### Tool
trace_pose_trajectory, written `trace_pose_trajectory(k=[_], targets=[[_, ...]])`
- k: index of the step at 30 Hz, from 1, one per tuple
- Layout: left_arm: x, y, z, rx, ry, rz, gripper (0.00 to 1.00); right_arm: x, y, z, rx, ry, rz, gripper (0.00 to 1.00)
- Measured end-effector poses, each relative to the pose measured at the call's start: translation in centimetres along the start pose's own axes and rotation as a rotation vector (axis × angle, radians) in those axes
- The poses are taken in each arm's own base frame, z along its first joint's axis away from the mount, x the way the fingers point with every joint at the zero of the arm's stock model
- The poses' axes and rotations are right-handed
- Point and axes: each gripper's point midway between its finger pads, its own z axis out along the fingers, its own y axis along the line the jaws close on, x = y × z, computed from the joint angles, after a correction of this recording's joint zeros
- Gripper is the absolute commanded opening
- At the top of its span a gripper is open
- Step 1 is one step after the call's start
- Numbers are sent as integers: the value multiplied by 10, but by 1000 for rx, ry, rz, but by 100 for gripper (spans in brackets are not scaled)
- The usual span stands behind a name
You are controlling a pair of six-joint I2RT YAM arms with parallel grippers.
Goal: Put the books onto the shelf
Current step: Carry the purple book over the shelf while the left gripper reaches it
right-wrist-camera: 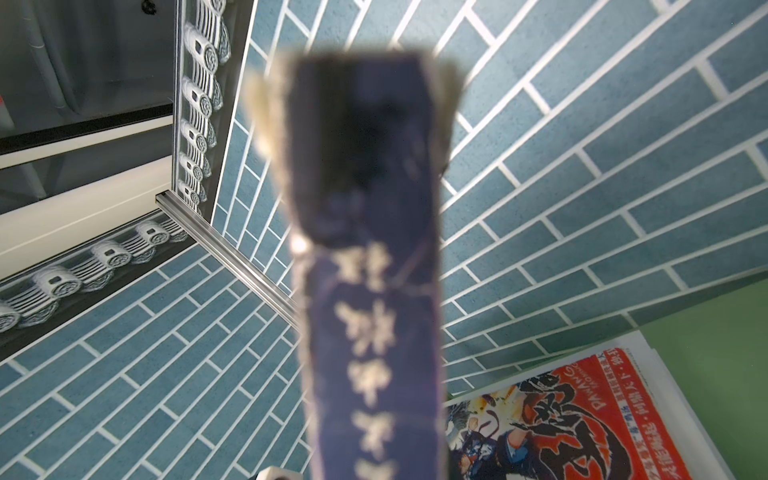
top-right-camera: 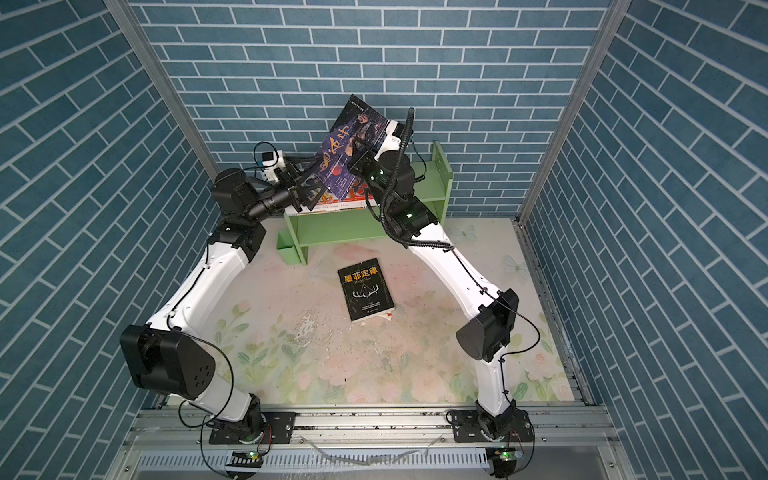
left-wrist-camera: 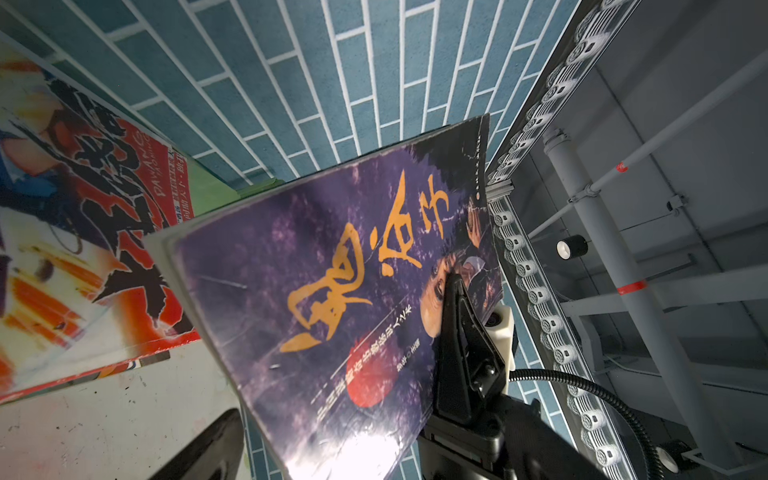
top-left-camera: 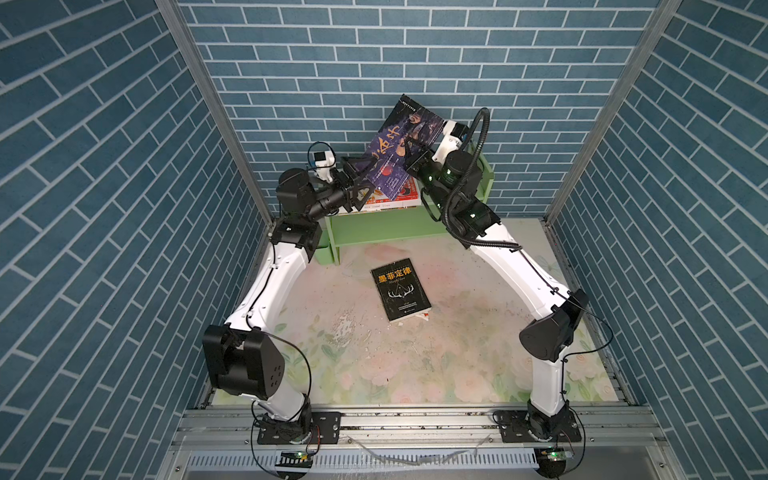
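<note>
Purple book (top-left-camera: 409,124) pinched in right tool (top-left-camera: 415,156); to be lowered squarely onto shelf (top-left-camera: 374,228), left tool (top-left-camera: 358,183) wide open, holding nothing

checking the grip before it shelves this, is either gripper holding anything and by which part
The right gripper is shut on the purple book, pinching its spine edge. The left gripper is open, holding nothing.

Left arm (top-left-camera: 270,286) and right arm (top-left-camera: 511,266) had curved white shells between bulky black joints (top-left-camera: 245,365) — thin black cables (top-left-camera: 308,370) alongside, a ribbed black hose (top-left-camera: 487,137), small green lights (top-left-camera: 470,215).
</note>
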Motion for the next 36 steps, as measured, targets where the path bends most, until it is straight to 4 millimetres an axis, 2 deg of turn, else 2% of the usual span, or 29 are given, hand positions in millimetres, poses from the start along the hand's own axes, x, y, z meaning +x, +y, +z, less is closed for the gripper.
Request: trace_pose_trajectory(k=[11,15,23,26,30,34,35,36], targets=[[9,21,20,-32,59,-75,100,-8,7,-1,-27,-35,19,0],[6,23,27,-4,56,-106,95,-11,11,-1,-45,-45,47,0],[-5,6,46,159,46,-145,79,-19,14,-1,-65,-71,120,0],[-6,-4,45,192,38,-140,66,-18,15,-1,-73,-75,148,0],[-7,-11,44,211,31,-129,44,-12,10,0,-67,-68,163,0],[-6,-11,42,190,26,-113,32,-6,5,1,-56,-56,178,0],[-6,-10,41,177,24,-104,30,-4,2,2,-52,-52,181,1],[-6,-10,40,162,22,-95,27,-2,0,3,-48,-45,180,9]])
